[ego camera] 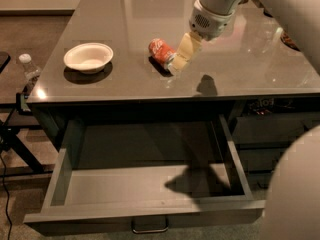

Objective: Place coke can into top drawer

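Observation:
The red coke can lies on its side on the grey glossy tabletop, near the middle. My gripper hangs above the table just right of the can, its pale yellow fingers pointing down towards the can's silver end. The top drawer is pulled wide open below the table's front edge. Its pale grey inside holds nothing, and its metal bar handle shows at the bottom.
A white bowl sits on the table's left part. A clear plastic bottle stands off the table's left edge. Dark smaller drawers are at the right. The arm's white body fills the lower right corner.

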Controlling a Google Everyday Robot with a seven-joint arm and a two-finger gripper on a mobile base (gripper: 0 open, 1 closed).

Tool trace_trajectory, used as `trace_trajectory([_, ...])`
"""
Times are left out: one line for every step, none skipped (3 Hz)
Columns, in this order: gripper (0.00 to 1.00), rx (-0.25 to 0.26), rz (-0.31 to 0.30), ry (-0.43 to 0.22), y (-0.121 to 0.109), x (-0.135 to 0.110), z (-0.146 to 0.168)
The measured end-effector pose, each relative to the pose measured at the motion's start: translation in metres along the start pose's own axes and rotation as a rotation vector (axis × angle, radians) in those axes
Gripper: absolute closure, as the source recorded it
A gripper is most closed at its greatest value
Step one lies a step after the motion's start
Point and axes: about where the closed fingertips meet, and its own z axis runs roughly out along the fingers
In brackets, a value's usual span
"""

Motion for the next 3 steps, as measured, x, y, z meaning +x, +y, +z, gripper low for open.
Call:
trace_trajectory([0.00, 0.003, 0.000, -0.008, -0.002, -0.005, 0.001])
trace_trajectory([0.00, -0.015, 0.014, -0.025, -0.003, -0.013, 0.006])
trace_trajectory([0.00, -0.043, 0.049, -0.023, -0.009, -0.036, 0.020])
